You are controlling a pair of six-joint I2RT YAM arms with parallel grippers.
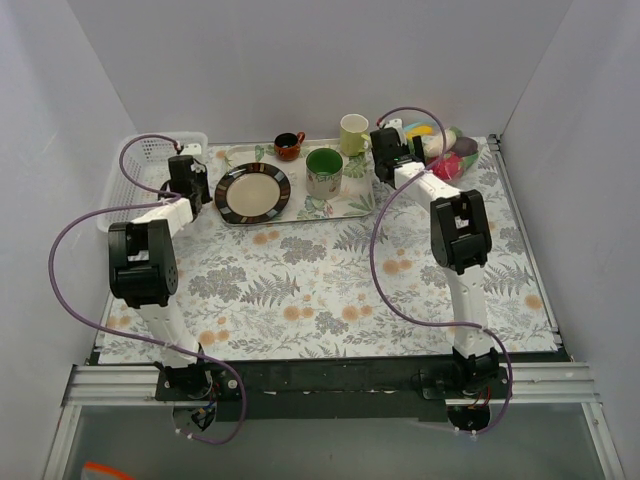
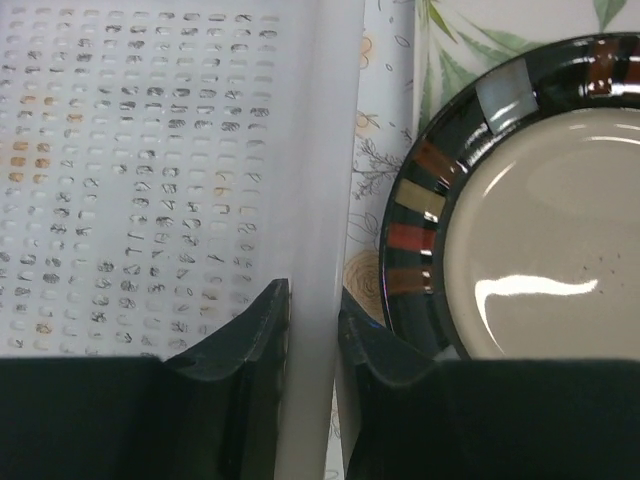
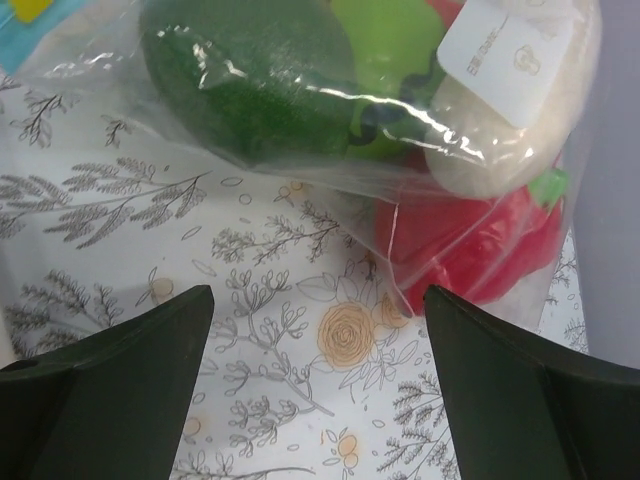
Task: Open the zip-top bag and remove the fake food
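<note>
**Inspector A:** One zip-top bag (image 3: pixel 300 170) is listed. Where is it found?

**Inspector B:** It is found lying well to the right of the plate (image 1: pixel 252 192). The fake food (image 3: pixel 250 80) is packed inside, and green, red and white pieces are seen through the film. None is seen outside, so opening is judged not yet done.

**Inspector A:** How is the right gripper (image 3: pixel 318 300) held?

**Inspector B:** It is held between plate and bag, just short of the bag, spread wide and empty. A first pinch is judged intended.

**Inspector A:** And the left gripper (image 2: pixel 315 295)?

**Inspector B:** It is placed just left of the plate, narrowed about the rim of the white basket (image 2: pixel 150 150). The rim is clamped.
</note>
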